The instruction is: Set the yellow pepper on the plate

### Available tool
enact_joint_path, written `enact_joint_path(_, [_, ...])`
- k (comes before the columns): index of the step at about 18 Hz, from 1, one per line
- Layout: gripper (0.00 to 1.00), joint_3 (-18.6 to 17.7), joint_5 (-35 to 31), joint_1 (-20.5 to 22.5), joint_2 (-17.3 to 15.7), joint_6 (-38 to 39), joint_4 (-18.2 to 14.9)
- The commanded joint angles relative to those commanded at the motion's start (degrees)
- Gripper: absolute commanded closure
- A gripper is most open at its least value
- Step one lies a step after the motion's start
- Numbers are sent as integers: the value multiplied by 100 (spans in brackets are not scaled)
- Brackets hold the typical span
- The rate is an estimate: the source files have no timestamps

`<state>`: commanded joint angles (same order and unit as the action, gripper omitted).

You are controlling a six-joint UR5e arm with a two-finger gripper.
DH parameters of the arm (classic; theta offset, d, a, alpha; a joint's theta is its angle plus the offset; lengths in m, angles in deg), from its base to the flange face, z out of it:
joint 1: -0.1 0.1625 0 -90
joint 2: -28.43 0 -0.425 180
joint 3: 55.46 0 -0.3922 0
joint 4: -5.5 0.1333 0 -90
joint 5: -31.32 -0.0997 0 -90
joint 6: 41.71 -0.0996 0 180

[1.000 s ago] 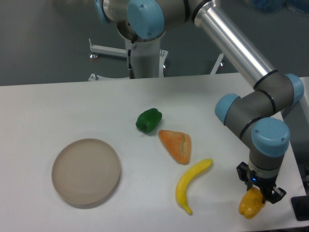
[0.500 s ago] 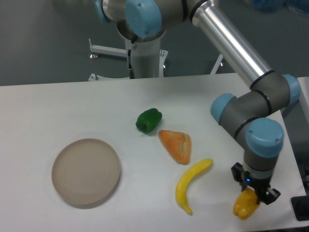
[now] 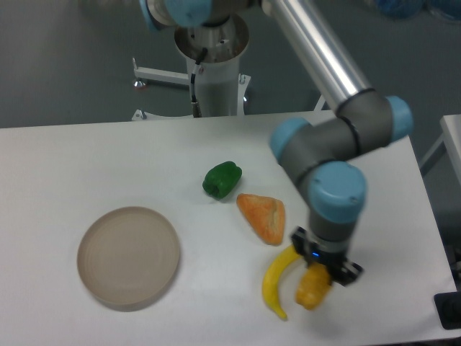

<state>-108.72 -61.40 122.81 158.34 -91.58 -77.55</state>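
Gripper [image 3: 318, 280] fingers pinch the pepper [image 3: 312, 290] by its top, beside the banana [image 3: 279, 280], far right of the plate [image 3: 128, 255]; it looks light, rigid, lumpy, probably slippery, so top grip seems adequate.

The white tabletop [image 3: 86, 158] carries a round beige plate [image 3: 128, 256], a green toy pepper [image 3: 222, 179], an orange wedge-shaped piece [image 3: 263, 217] and a long curved yellow banana [image 3: 274, 284].

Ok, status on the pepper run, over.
Gripper shut on the yellow pepper, carried clear of the table. Plate empty, far left. Banana right beside the pepper, orange wedge near the path.
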Motion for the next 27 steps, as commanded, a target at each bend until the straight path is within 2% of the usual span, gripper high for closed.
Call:
enact_joint_path(2, [54, -18, 0, -360, -79, 747, -325])
enact_joint_path(4, [54, -140, 35, -703, -132, 1284, -501])
enact_joint_path(7, [54, -413, 333, -1099, -264, 2190, -511])
enact_joint_path(11, [54, -825, 589, -1469, -396, 2841, -493])
enact_joint_path(19, [54, -967, 554, -1856, -150, 3335, -432])
enact_joint_path(27, [54, -993, 545, -1944, 88, 3484, -335])
